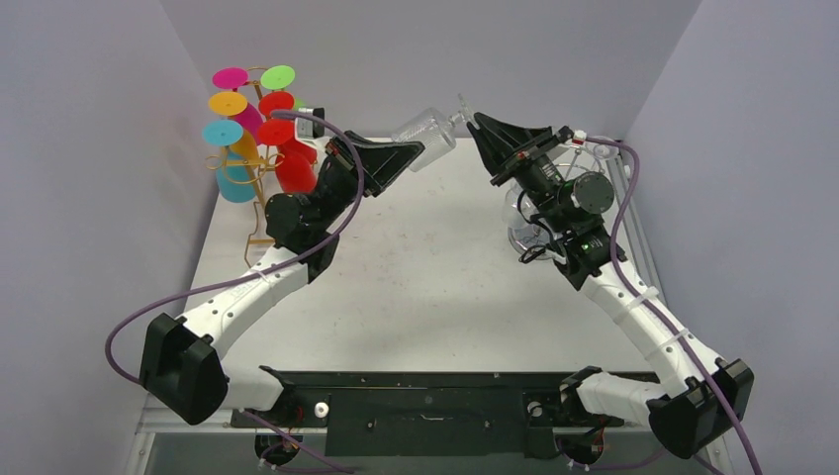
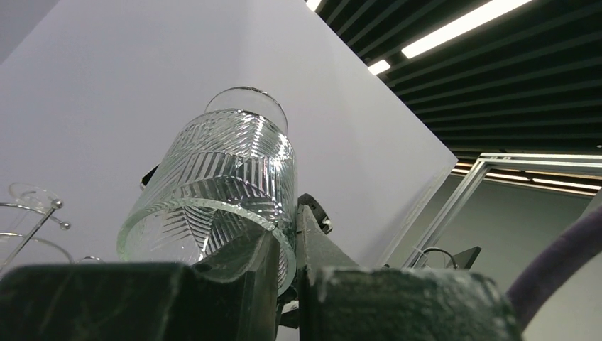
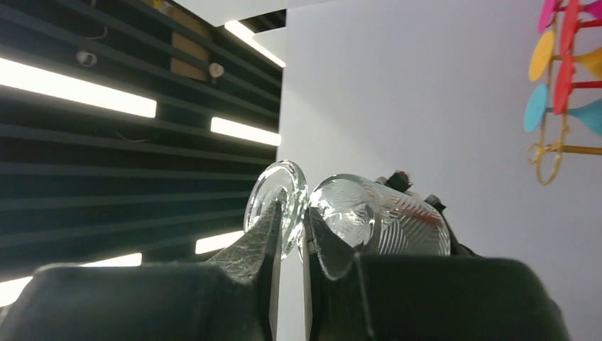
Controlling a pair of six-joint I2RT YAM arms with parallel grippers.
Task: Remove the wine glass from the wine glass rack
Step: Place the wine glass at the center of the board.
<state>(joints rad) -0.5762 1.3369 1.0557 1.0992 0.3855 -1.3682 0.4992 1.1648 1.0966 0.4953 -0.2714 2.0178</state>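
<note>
A clear, cut-pattern wine glass (image 1: pixel 427 129) hangs on its side in the air over the table's far middle, held from both ends. My left gripper (image 1: pixel 420 150) is shut on its rim: in the left wrist view one finger sits inside the bowl (image 2: pixel 220 177) and the other outside, at the gripper (image 2: pixel 287 227). My right gripper (image 1: pixel 478 124) is shut on the edge of the foot (image 3: pixel 292 206), with one finger on each face of it. A wire wine glass rack (image 1: pixel 592 156) stands at the far right, behind my right arm.
A gold rack of coloured glasses (image 1: pixel 252 129) stands at the far left, beside my left arm; it also shows in the right wrist view (image 3: pixel 561 78). Another clear glass (image 1: pixel 522 230) sits under my right arm. Grey walls close in on three sides.
</note>
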